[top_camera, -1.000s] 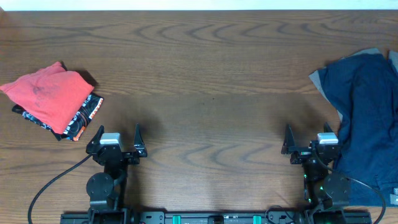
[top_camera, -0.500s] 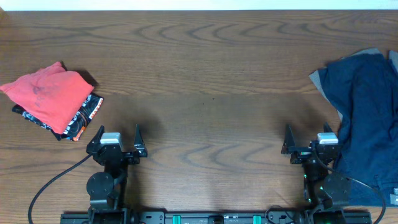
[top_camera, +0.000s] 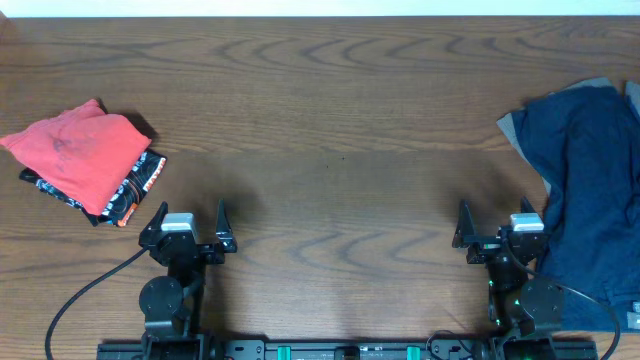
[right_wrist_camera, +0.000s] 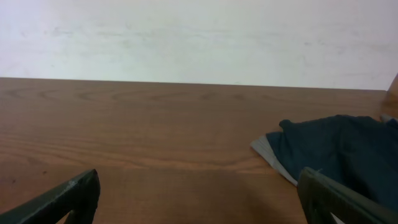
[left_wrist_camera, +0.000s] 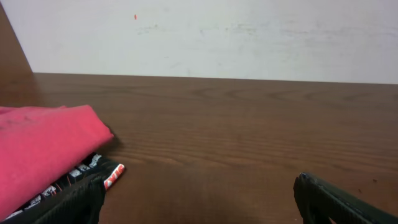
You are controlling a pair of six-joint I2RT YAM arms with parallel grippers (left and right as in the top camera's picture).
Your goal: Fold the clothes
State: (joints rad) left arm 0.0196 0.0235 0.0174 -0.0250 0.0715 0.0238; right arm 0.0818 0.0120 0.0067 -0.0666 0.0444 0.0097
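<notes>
A folded red garment [top_camera: 80,152] lies on a folded black orange-printed one [top_camera: 138,188] at the table's left; both show in the left wrist view, red [left_wrist_camera: 37,149] over black [left_wrist_camera: 93,171]. A heap of dark navy clothes [top_camera: 590,200] with a grey one [top_camera: 512,128] under its edge lies at the right; it shows in the right wrist view [right_wrist_camera: 342,149]. My left gripper [top_camera: 188,222] is open and empty near the front edge. My right gripper [top_camera: 495,222] is open and empty, just left of the navy heap.
The brown wooden table [top_camera: 330,120] runs to a white wall [left_wrist_camera: 217,31] at the back. Cables [top_camera: 70,300] run from the grippers outward to the front edge.
</notes>
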